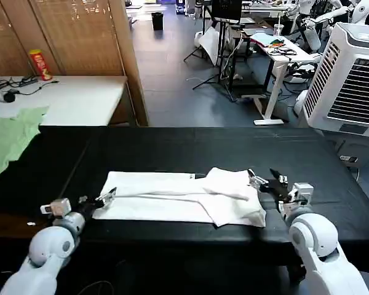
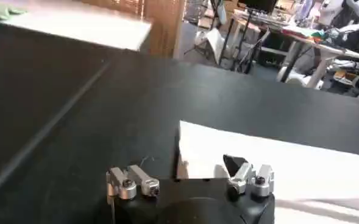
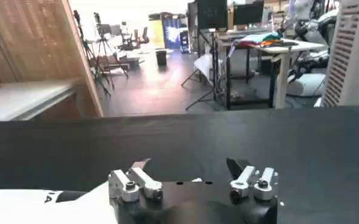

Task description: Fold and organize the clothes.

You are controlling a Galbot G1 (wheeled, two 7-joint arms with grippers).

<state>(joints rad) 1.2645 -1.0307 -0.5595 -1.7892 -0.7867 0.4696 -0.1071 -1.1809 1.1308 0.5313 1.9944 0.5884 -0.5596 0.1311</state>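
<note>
T-shirt (image 1: 184,196) folded strip, long axis left-right across black table (image 1: 172,147).

A black table (image 1: 172,144) bears a seemingly folded white T-shirt (image 1: 172,200).

Your left gripper (image 1: 109,196) low at front left, fingers spread, your right gripper (image 1: 264,179) higher opposite, fingers also spread

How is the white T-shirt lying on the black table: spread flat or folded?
Partly folded. The white T-shirt forms a long narrow band on the black table, with layers doubled over at its right end.
</note>
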